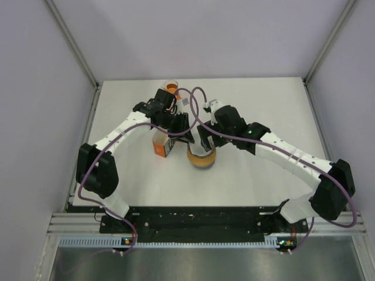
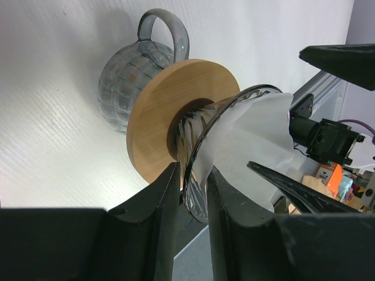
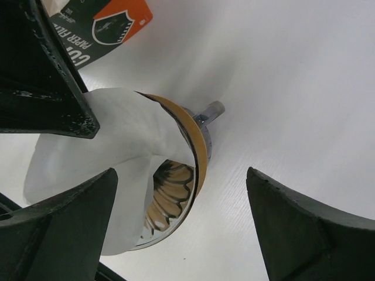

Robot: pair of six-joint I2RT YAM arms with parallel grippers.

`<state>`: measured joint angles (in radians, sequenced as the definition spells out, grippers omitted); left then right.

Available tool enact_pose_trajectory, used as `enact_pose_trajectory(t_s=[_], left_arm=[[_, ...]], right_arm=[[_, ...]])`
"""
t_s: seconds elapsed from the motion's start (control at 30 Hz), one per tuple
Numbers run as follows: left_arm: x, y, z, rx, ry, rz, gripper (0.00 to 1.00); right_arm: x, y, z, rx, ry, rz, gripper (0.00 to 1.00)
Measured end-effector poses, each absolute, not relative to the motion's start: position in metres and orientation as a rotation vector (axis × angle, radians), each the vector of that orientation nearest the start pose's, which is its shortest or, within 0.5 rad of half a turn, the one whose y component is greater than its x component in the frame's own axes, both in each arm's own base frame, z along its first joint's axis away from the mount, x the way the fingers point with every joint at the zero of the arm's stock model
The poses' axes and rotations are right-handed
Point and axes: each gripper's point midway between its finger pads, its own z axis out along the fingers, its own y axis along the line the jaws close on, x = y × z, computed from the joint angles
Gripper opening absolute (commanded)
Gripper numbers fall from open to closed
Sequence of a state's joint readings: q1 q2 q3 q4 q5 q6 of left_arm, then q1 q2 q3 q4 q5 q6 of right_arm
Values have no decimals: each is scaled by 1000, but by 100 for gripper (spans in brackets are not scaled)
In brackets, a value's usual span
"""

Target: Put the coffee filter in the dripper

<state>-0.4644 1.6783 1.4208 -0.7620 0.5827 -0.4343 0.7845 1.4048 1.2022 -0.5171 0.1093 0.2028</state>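
A glass dripper [image 2: 198, 126] with a round wooden collar [image 2: 167, 105] stands on a grey glass carafe [image 2: 126, 76] at the table's middle [image 1: 202, 158]. A white paper filter [image 2: 258, 137] sits in its mouth, crumpled, with part sticking out above the rim. My left gripper [image 2: 193, 172] is shut on the dripper's rim, one finger outside the glass and one inside on the paper. My right gripper [image 3: 181, 172] is wide open just over the dripper [image 3: 173, 202] and the filter [image 3: 117, 134], touching neither. In the top view both grippers meet over the dripper, left [image 1: 186, 136] and right [image 1: 203, 140].
An orange and black box of paper filters [image 1: 161, 147] stands just left of the dripper and also shows in the right wrist view [image 3: 99, 23]. A small orange cup [image 1: 171, 87] stands at the table's far edge. White walls close in the table's sides.
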Motion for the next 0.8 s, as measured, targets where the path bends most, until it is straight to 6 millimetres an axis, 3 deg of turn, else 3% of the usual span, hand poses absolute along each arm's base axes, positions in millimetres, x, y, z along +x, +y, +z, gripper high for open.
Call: enact_pose_trajectory(t_s=[0.1,0.4,0.63,0.8], left_arm=[[289,-269,172,271,2697,-1061,30],[289,-269,172,271,2696,-1060,30],[290,-269,172,271,2695,-1061,32],[290,-267,172,292,2690,-1049,43]], right_arm=[[285,268,178,-663,2252,386,80],[283,279,141,-842,2304,402,46],[286,279,143,-867,2287,400,26],[287,285,148,-870,2266,430,24]])
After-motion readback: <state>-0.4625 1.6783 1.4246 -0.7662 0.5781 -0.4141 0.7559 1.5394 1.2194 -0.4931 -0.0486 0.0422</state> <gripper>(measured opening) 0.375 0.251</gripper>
